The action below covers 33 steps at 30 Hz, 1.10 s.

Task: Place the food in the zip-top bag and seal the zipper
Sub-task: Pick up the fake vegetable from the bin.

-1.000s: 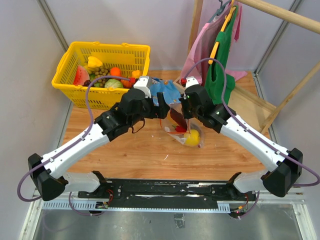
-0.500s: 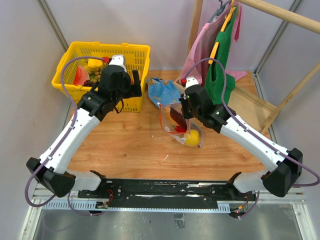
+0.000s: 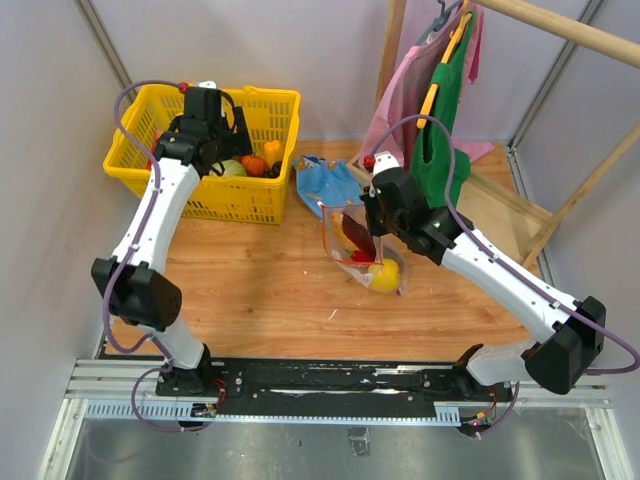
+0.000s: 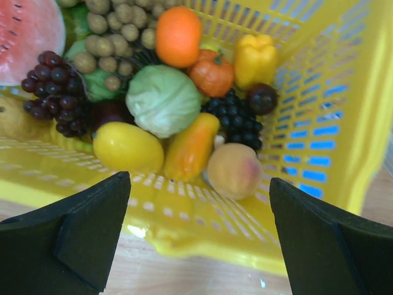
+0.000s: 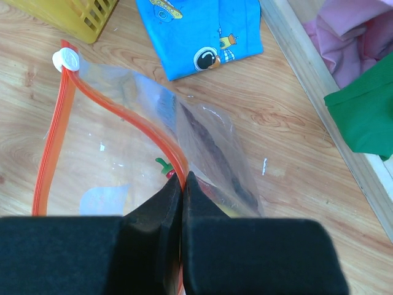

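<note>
Work is moving on to another fruit: the left gripper [image 4: 199, 184], having swung from the zip-top bag [image 3: 360, 250] to the yellow basket [image 3: 230, 205], is hovering wide open over the peach [image 4: 233, 171], while the right gripper [image 5: 183, 181] is pinching the zipper [image 5: 44, 166] shut-jawed, holding the bag's mouth up on the table.

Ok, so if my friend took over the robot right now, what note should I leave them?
Left hand: open, empty, hovering over the yellow basket of toy fruit.
Right hand: shut on the zipper, holding the mouth of the zip-top bag up and open.
Done: the lemon and dark red slice are in the bag.
Left: take the peach and any other wanted fruit from the basket, bag them, then seal the zipper.
</note>
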### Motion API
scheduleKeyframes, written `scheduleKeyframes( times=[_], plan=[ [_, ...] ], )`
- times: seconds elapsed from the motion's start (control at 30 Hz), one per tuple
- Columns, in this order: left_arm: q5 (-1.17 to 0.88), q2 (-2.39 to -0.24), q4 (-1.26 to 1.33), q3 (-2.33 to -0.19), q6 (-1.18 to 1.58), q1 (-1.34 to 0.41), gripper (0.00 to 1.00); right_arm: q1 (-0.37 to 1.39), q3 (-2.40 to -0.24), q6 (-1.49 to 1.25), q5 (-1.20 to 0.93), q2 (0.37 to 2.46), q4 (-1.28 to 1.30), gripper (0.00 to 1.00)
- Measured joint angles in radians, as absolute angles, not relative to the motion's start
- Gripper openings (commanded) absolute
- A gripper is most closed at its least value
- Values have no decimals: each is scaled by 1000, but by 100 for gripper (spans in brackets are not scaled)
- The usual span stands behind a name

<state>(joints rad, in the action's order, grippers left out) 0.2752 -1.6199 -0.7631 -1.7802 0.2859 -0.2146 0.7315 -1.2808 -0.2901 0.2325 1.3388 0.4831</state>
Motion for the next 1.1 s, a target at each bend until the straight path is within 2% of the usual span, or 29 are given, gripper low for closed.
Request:
scheduleKeyframes(
  times=[0.37, 0.8, 1.1],
  plan=[
    [266, -1928, -864, -2008, 265, -64, 98, 728, -1280, -281, 236, 1339, 483, 1],
    [195, -2109, -945, -2016, 240, 33, 97, 708, -1280, -278, 237, 1355, 475, 1],
    [122, -2152, -967, -1997, 204, 32, 92, 708, -1280, -278, 236, 1370, 474, 1]
  ],
)
